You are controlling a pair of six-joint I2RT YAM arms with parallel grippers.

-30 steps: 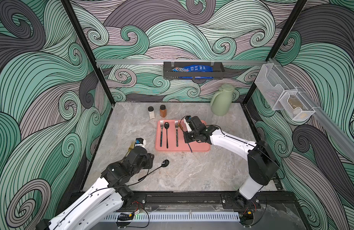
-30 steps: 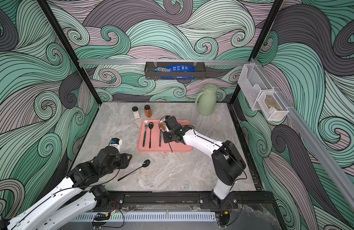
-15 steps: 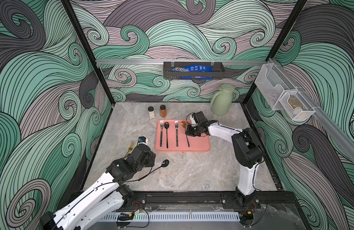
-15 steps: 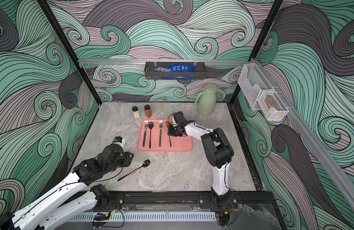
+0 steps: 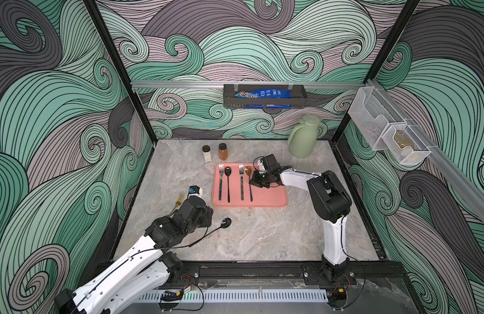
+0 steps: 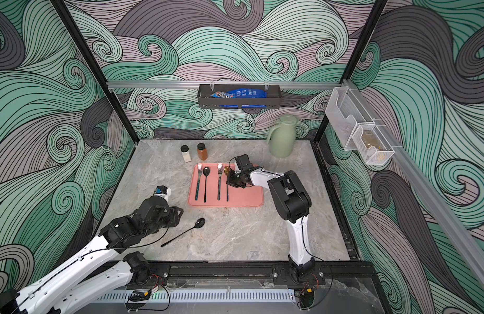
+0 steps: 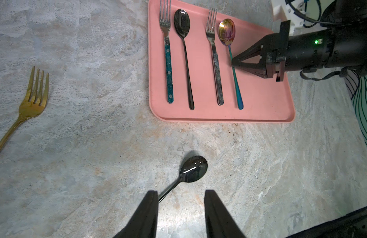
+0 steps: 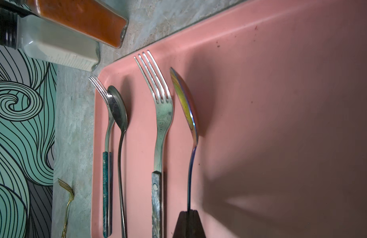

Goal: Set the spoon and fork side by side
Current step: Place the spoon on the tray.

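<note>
**Left wrist view, bench trial**

**A:** How far along?

**B:** Outward from the right gripper (image 7: 234, 61): the rainbow spoon (image 7: 236, 82) lies parallel to the grey-handled fork (image 7: 216, 61) on the pink tray (image 7: 265, 94). A blue-handled fork (image 7: 168, 61) and dark spoon (image 7: 185, 53) are paired beyond. Off the tray, the loose black spoon (image 7: 193, 169) and gold fork (image 7: 32, 99) lie well apart on the bench (image 7: 96, 144), apparently the pair not yet set.

**A:** The grippers?

**B:** Right is closed, tip touching the rainbow spoon's handle, though a pinch can't be confirmed. The left gripper (image 7: 181, 192) hovers part-open over that loose spoon's handle, holding nothing.

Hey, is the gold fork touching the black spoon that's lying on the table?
Apart. The left wrist view shows the gold fork and the black spoon with a wide stretch of bare table between them.
</note>
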